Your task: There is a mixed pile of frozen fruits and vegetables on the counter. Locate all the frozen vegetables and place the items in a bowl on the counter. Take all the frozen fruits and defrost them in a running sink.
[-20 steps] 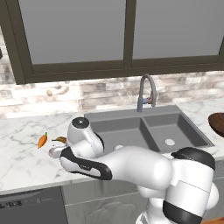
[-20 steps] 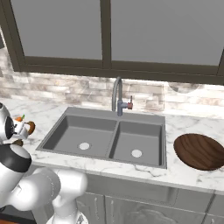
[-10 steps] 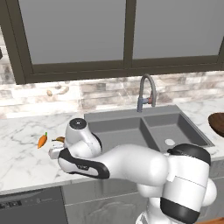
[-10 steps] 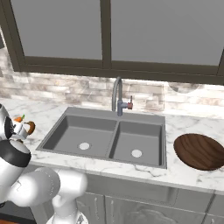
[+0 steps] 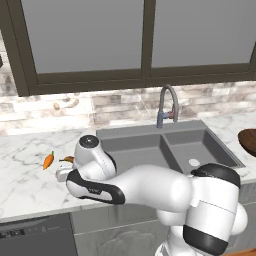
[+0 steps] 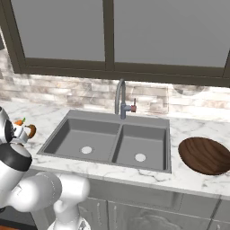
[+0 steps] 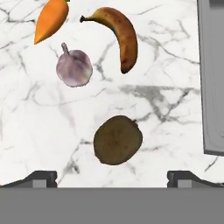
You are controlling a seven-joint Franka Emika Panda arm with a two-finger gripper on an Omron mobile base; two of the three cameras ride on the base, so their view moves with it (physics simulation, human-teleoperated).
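Observation:
In the hand view the pile lies on the white marble counter (image 7: 39, 118): an orange carrot (image 7: 51, 19) at the top left, a brownish-yellow banana (image 7: 119, 36) beside it, a pinkish-white bulb (image 7: 74, 68) below the carrot, and a brown kiwi (image 7: 118, 140) nearest the hand. My gripper (image 7: 113, 178) hovers above the kiwi, open, its fingertips (image 7: 41, 178) set wide with nothing between them. From the left base view the carrot (image 5: 48, 160) and banana (image 5: 67, 160) lie left of the arm. The dark wooden bowl (image 6: 204, 155) sits right of the sink (image 6: 108, 141).
The double-basin sink (image 5: 165, 147) with its arched tap (image 5: 167, 105) lies between the pile and the bowl (image 5: 248, 141). The sink's rim (image 7: 212, 78) runs along the right of the hand view. A stone backsplash and a window stand behind the counter.
The arm has edged slightly left over the pile. The food items have not moved and the gripper has stayed open.

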